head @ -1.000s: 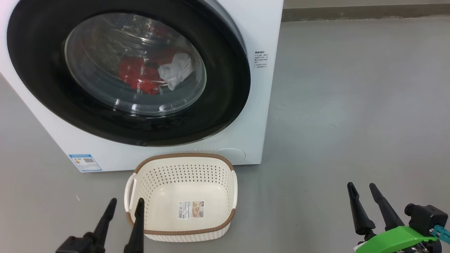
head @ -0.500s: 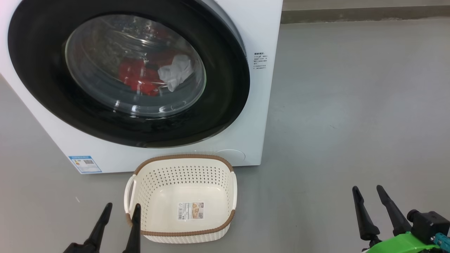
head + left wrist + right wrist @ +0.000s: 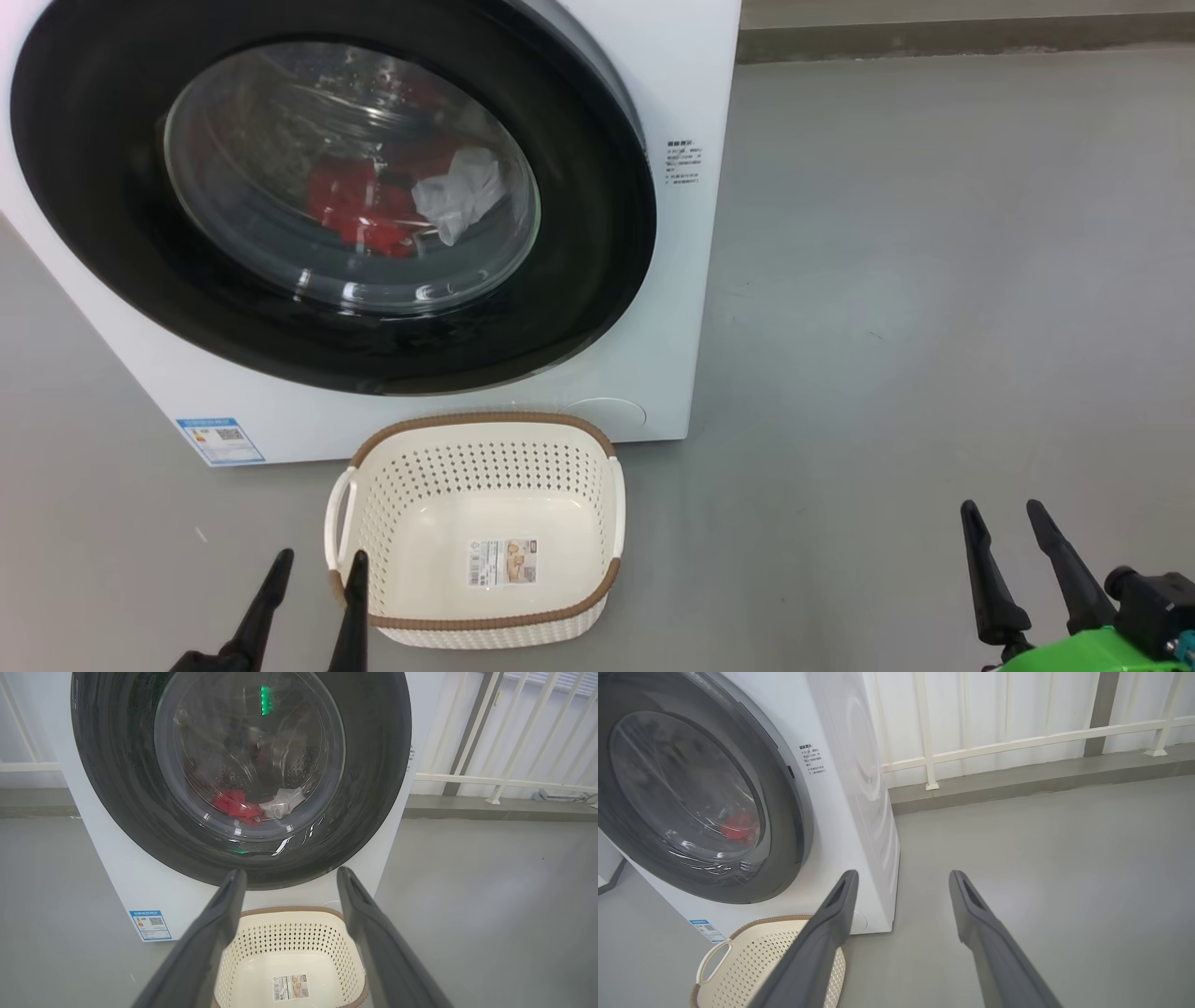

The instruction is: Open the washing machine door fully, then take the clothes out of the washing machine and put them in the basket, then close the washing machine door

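- Door (image 3: 597, 233) is sitting shut, penning clothes (image 3: 359, 210) in.
- Basket (image 3: 485, 417) is waiting at its 6 o'clock to catch them.
- We are holding left gripper (image 3: 319, 557) and right gripper (image 3: 1001, 507) apart, empty, ready.

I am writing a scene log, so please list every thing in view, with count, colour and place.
washer: one, white, on the floor
door: one, black rim with clear glass, on the washer's front, looks shut
clothes: one heap, red, in the drum behind the glass
cloth: one, white, beside the clothes
basket: one, cream with brown rim, on the floor before the washer
blue label: one, washer's lower front
paper label: one, pale, basket's bottom
floor: grey
railing: one, white, behind the washer
left tool: one, dark, open, beside the basket
right tool: one, dark, open, over floor
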